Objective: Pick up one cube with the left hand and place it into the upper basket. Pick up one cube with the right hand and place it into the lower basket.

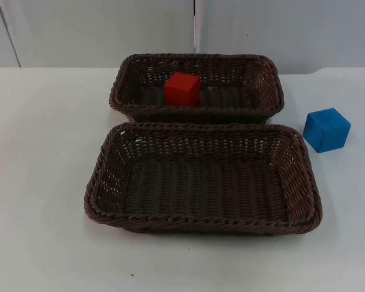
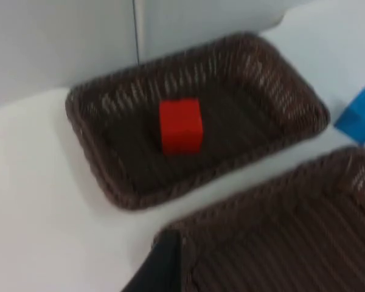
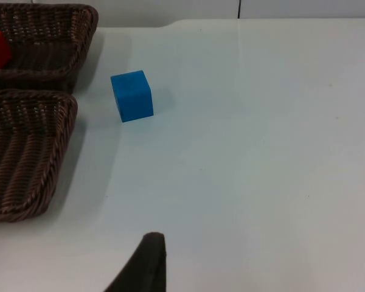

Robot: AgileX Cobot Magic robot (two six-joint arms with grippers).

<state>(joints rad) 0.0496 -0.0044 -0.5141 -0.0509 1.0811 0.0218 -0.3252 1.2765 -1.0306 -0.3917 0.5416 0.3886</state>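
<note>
The red cube (image 1: 182,89) is seen resting on the floor of the upper basket (image 1: 264,67), near its middle. The blue cube (image 1: 326,129) is found on the white counter (image 1: 42,152), just beside the right end of the baskets and touching neither. The lower basket (image 1: 106,164) lies close in front of the upper one. A black fingertip of the left gripper (image 2: 161,267) is noted over the lower basket's rim; one of the right gripper (image 3: 147,261) over bare counter, well apart from the blue cube. Whether either gripper is apart or together cannot be told.

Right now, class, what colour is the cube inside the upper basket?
Red: the red cube in the upper basket, best in the top view.
</note>
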